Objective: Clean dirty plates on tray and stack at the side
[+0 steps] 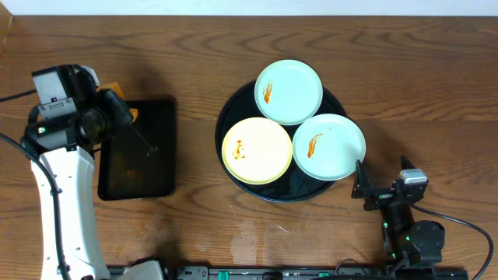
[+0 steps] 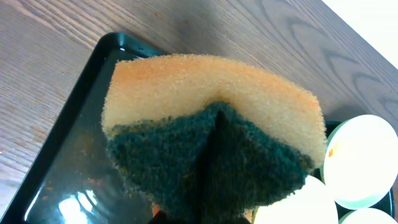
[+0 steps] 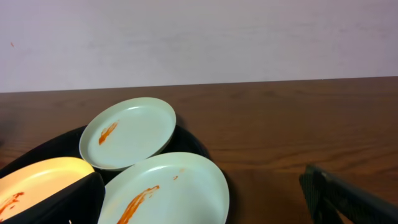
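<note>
Three plates lie on the round black tray (image 1: 233,117): a mint one (image 1: 289,92) at the back, a yellow one (image 1: 257,150) at front left and a mint one (image 1: 328,146) at front right. Each carries an orange-brown smear. My left gripper (image 1: 124,110) hovers over the rectangular tray, shut on a yellow sponge (image 2: 211,106) with a dark green scouring face; the sponge hides its jaws. My right gripper (image 1: 383,174) stands open just off the round tray's front right rim, the near mint plate (image 3: 165,190) beside and below its fingers (image 3: 74,199).
A smaller rectangular black tray (image 1: 152,167) with a wet sheen sits at the left under the sponge. Bare wood-grain tabletop (image 1: 436,101) stretches to the right of the round tray and along the front. A pale wall (image 3: 199,37) bounds the table's far edge.
</note>
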You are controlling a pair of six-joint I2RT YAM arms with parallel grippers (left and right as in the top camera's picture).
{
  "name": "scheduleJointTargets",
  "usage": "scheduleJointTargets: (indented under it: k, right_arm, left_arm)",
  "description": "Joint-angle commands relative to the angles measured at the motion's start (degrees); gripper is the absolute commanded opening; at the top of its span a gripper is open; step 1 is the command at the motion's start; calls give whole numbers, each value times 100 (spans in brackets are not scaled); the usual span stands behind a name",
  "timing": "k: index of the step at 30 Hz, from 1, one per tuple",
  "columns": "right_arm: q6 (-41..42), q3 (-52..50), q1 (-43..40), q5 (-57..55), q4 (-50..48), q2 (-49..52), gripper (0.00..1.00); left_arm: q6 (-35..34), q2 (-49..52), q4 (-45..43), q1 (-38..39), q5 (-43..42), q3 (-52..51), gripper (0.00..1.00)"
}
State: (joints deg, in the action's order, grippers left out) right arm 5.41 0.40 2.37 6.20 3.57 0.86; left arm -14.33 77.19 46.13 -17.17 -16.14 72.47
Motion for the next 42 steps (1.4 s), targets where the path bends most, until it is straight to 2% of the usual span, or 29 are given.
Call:
scheduleJointTargets:
  k: [1, 42]
  right_arm:
    - [-59, -9, -57, 7, 15, -11, 99]
    - [-59, -9, -57, 7, 15, -11, 99]
  left_arm:
    - [125, 31, 4, -28, 79, 87, 8]
    - [201, 20, 81, -28, 177, 13, 7]
